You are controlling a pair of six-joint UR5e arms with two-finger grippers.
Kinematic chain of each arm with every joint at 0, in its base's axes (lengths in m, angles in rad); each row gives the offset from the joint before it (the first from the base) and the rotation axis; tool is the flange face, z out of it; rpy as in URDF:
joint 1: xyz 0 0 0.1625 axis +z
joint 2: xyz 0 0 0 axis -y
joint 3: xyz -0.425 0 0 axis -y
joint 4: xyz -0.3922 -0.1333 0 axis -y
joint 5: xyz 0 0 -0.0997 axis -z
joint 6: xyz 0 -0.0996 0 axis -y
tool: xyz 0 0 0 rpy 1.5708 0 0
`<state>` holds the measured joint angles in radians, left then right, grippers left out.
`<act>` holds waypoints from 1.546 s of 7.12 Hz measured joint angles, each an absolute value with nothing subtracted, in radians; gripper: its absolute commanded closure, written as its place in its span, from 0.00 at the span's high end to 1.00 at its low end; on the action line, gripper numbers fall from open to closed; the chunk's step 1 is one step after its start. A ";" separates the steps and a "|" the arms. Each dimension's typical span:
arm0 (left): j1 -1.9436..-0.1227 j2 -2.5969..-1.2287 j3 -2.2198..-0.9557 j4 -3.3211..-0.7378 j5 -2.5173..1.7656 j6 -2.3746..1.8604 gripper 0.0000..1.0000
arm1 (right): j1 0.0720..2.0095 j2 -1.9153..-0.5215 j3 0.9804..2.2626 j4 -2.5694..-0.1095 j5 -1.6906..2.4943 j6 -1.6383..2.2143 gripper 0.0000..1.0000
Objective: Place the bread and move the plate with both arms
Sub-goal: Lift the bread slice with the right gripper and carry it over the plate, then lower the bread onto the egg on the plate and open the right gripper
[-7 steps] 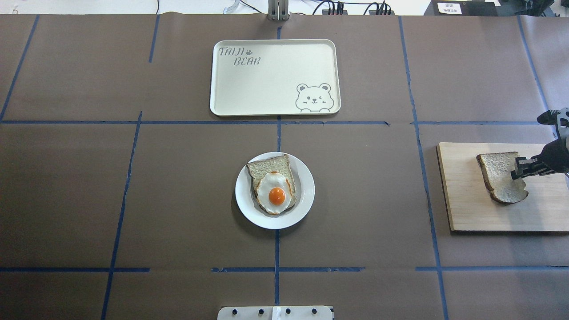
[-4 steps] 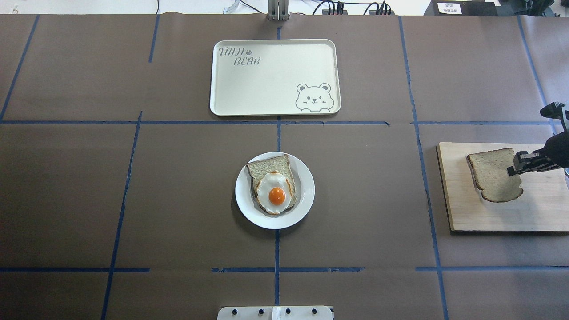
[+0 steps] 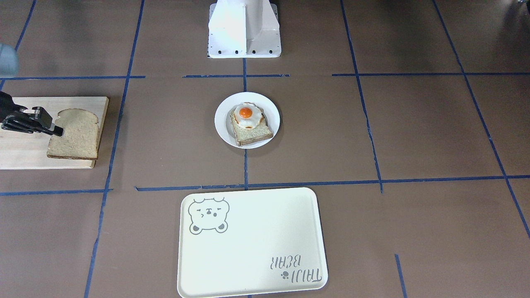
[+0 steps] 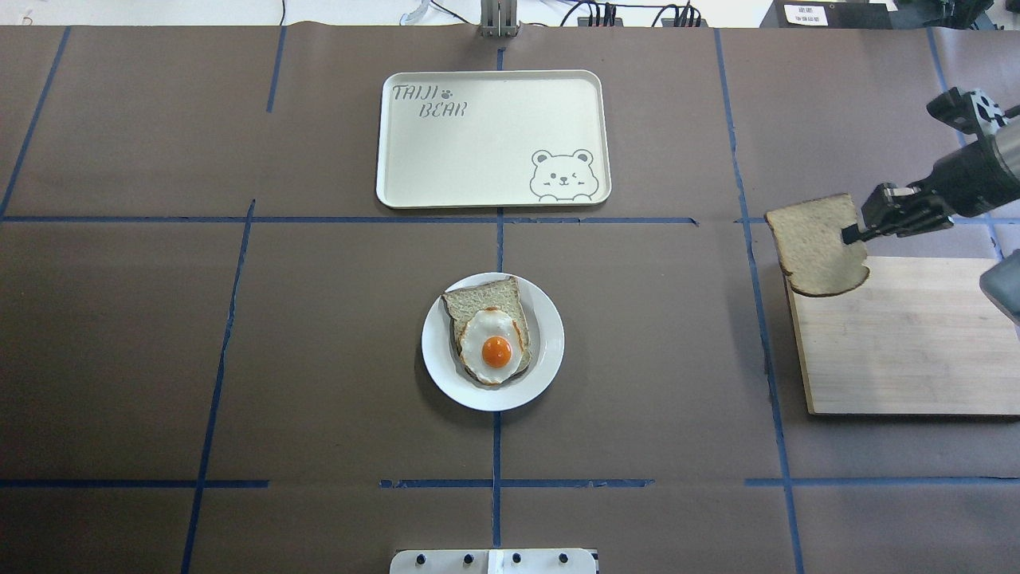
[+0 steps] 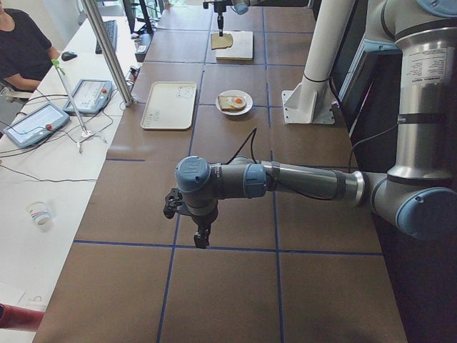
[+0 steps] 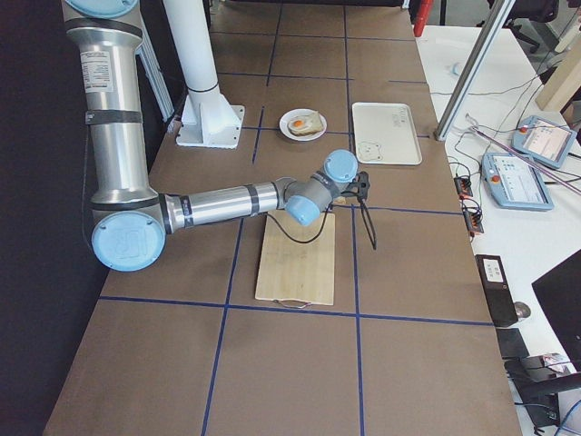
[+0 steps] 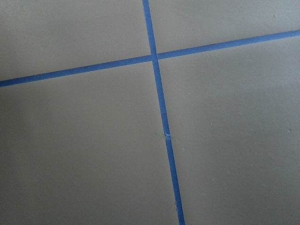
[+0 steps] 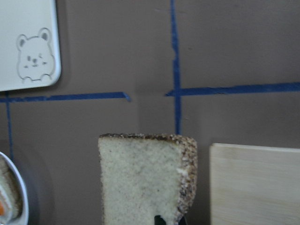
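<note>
Bread [image 4: 814, 247] within right pincer [image 4: 851, 233]

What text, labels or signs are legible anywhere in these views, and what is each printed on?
"TAIJI BEAR": printed on the cream tray, in the corner opposite its bear drawing.
White label on the black box at the table's far edge: too small to read.
Sticker on the right arm: too small to read.

Open table [image 4: 661, 319] between board [image 4: 900, 359] and plate [image 4: 550, 351] (tray [image 4: 478, 159] beyond).
</note>
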<state>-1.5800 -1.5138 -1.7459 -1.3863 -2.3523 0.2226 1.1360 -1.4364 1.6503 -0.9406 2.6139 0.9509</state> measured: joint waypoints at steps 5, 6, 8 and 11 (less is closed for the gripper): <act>-1.580 -1.514 -1.744 -1.386 -2.353 0.184 1.00 | 0.833 -1.146 1.667 -0.727 2.331 1.483 0.00; -1.580 -1.516 -1.741 -1.387 -2.353 0.181 1.00 | 0.741 -1.128 1.668 -0.683 2.214 1.542 0.00; -1.580 -1.516 -1.734 -1.387 -2.354 0.180 1.00 | 0.588 -1.088 1.661 -0.664 2.000 1.589 0.00; -1.580 -1.518 -1.728 -1.387 -2.355 0.179 1.00 | 0.491 -1.065 1.609 -0.663 1.886 1.591 0.00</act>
<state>-1.5800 -1.5181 -1.7279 -1.3867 -2.3546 0.1795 0.4908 -1.0649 1.6092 -0.6627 1.8860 1.5913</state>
